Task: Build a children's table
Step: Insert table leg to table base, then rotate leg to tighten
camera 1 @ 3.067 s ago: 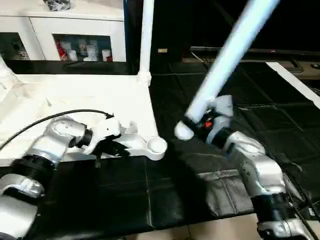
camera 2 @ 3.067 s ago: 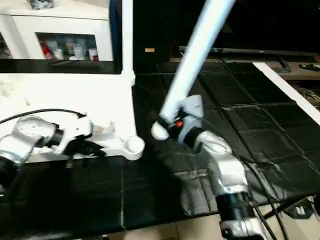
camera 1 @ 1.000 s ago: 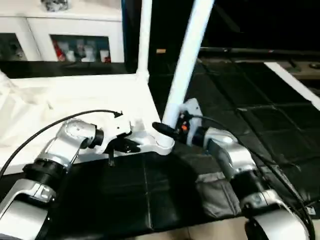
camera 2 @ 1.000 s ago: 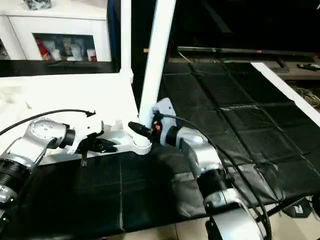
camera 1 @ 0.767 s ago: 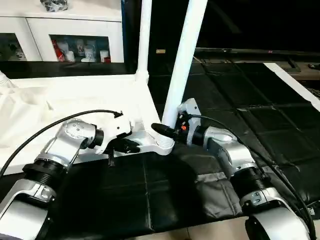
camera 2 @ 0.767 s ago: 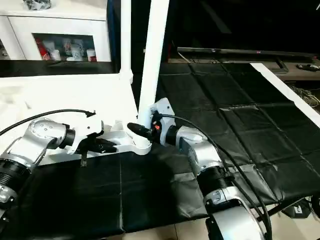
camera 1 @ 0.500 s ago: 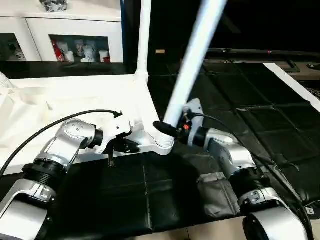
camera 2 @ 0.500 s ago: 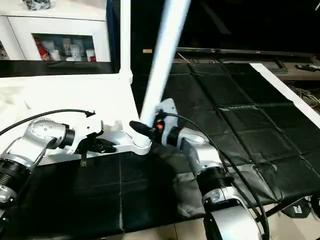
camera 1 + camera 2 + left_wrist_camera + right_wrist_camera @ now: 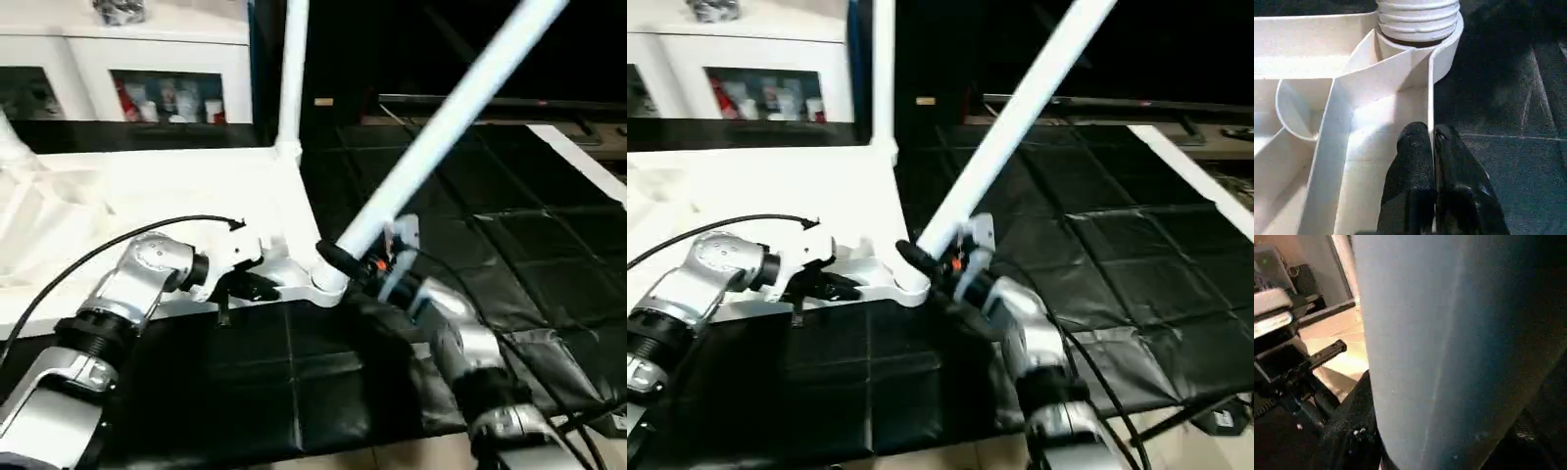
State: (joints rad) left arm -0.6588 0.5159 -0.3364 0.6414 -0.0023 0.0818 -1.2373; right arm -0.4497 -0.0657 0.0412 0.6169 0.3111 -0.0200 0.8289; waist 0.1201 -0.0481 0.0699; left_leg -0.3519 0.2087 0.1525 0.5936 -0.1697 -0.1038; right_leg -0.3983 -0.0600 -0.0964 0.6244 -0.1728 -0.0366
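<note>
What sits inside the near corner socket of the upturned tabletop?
The threaded end of the leaning leg sits in the corner socket; its ridges show above the rim in the left wrist view. How deep it goes is hidden by the socket wall.

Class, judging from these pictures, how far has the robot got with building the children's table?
Done: one leg stands upright in the far corner socket of the upturned tabletop. In hand: the right tool holds a second leg, tilted, its end at the near corner socket, while the left tool pinches the tabletop's edge. Left: straightening and seating it; other legs cannot be judged.
</note>
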